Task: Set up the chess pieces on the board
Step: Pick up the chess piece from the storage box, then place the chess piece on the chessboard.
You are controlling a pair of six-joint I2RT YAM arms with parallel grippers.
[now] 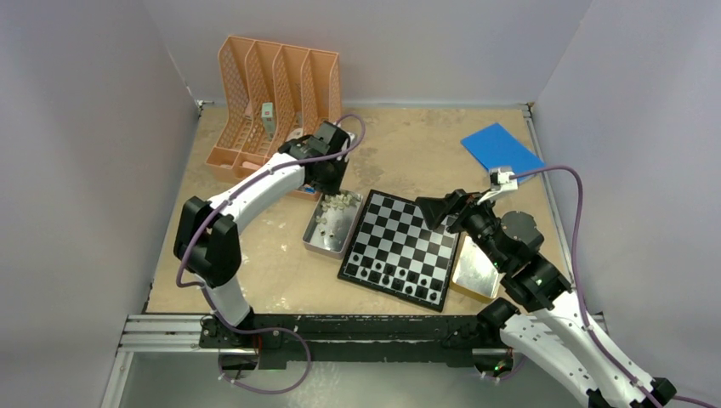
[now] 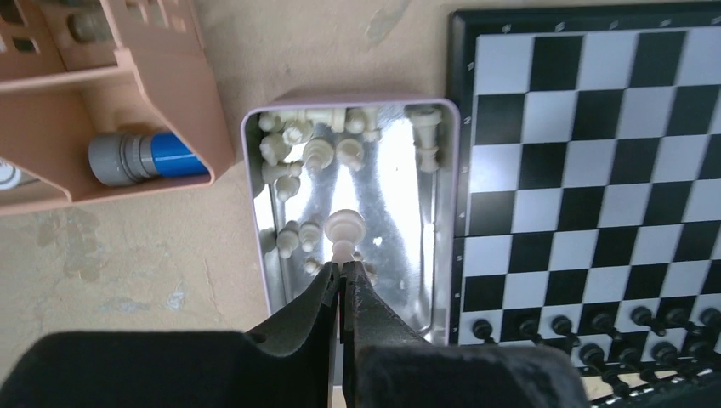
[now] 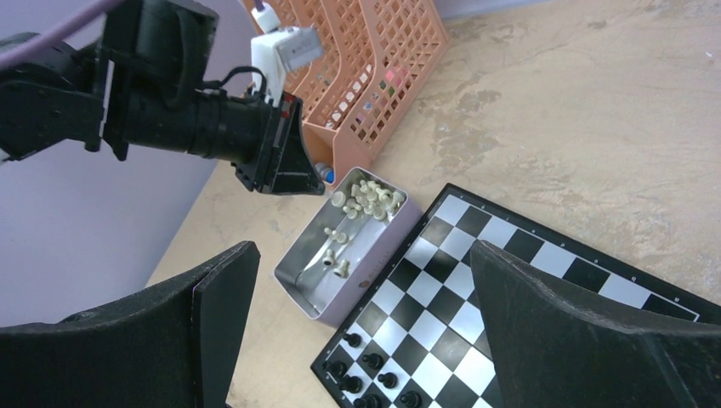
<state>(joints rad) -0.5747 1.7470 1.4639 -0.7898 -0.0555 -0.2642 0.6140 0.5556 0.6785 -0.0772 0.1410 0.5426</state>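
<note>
Two rows of black chessmen (image 1: 387, 274) line the board's (image 1: 400, 229) near edge. Above its far right corner the right gripper (image 1: 429, 208) gapes. Off its left edge, over the tin (image 2: 448, 212), the left gripper (image 2: 343, 276) pinches a pale chessman (image 2: 344, 226) by its stem: light, hard, probably slippery, so grip low.

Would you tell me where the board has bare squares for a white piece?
On the board, every row from the far rim to the black pieces is bare, though the open right gripper hovers at its far right corner. The two near rows are packed, as is the far end of the tin.
</note>
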